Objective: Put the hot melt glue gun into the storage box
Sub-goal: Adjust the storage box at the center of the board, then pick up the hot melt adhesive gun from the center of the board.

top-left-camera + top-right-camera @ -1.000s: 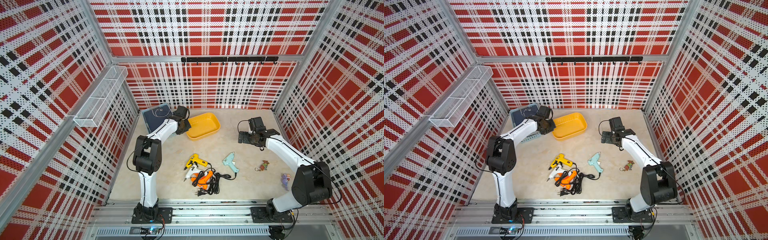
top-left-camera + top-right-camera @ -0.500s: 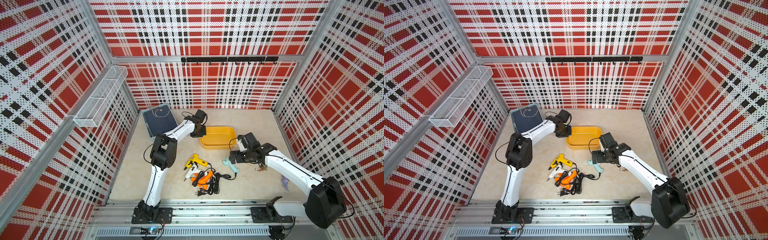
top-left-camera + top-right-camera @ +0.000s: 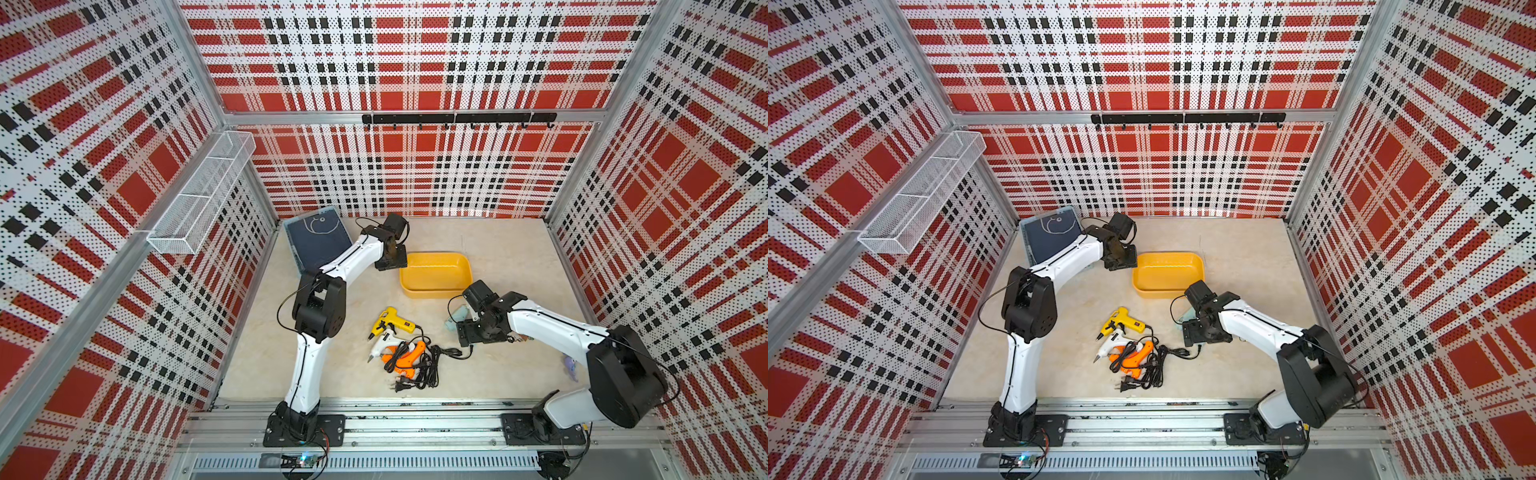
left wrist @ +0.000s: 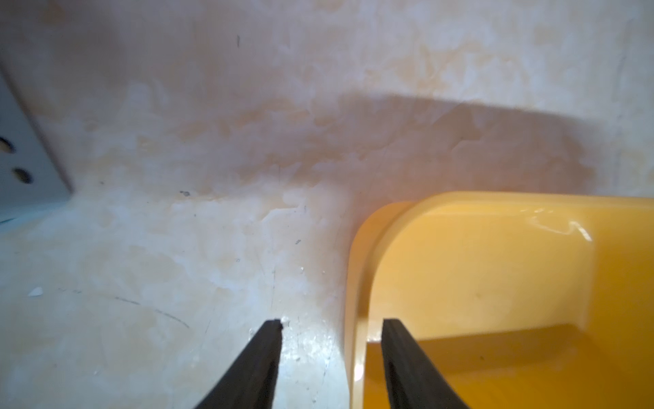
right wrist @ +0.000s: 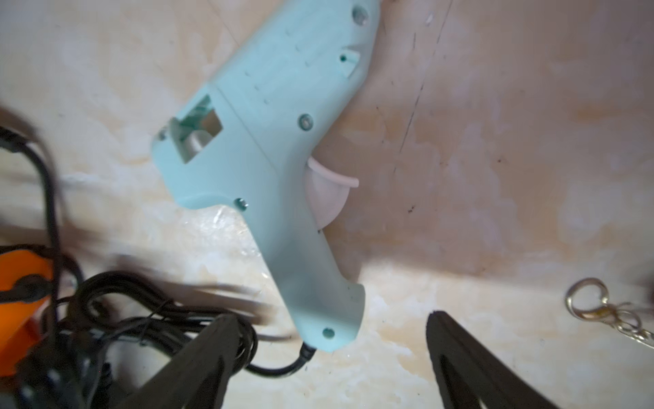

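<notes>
The storage box [image 3: 428, 293] is a shallow yellow tub at mid-table, seen in both top views [image 3: 1163, 292]. My left gripper [image 4: 332, 322] is open astride its rim [image 4: 356, 283]: one finger hangs inside the tub, one outside, and neither touches the wall. A pale teal glue gun [image 5: 269, 141] lies flat on the table. My right gripper [image 5: 332, 318] is open just above its handle end and holds nothing. In a top view that gripper [image 3: 469, 332] covers most of the teal gun [image 3: 456, 314]. A yellow glue gun [image 3: 392, 322], a white one [image 3: 384, 347] and an orange one [image 3: 409, 359] lie in a pile.
Black cords [image 3: 419, 368] tangle round the pile. A pale blue basket [image 3: 320, 245] stands at the back left, by the left arm. A wire rack [image 3: 203, 199] hangs on the left wall. A metal keyring [image 5: 601, 308] lies beside the right gripper.
The left gripper dragged the yellow box from the back left toward mid-table, then opened off its rim. The right arm came forward and down over the teal glue gun.
</notes>
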Action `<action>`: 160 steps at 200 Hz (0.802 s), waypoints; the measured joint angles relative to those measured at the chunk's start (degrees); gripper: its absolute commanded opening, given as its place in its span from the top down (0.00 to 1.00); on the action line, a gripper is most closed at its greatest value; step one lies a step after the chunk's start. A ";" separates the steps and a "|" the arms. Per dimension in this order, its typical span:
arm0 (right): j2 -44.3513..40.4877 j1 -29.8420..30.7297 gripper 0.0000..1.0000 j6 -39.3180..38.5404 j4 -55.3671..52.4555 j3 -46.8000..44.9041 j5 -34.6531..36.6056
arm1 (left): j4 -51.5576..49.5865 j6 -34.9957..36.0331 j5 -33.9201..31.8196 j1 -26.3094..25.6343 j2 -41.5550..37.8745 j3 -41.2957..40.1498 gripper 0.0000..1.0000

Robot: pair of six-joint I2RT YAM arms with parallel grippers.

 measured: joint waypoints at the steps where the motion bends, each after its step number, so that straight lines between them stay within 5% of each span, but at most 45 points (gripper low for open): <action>1: 0.28 0.02 0.15 -0.09 0.04 0.04 0.00 | 0.00 0.00 -0.04 0.04 -0.37 0.00 0.48; 26: 4.31 0.68 0.28 -0.42 1.27 0.98 -0.02 | 0.02 -0.63 -0.48 0.70 -5.57 -0.11 0.48; 86: 7.48 0.83 0.78 -1.73 1.11 7.17 1.05 | 0.37 -1.40 -2.27 4.31 -13.66 -5.22 0.52; 160: -3.48 1.11 0.79 -4.24 -11.93 26.01 3.19 | 0.04 -1.42 -3.85 8.00 -19.89 -13.11 0.52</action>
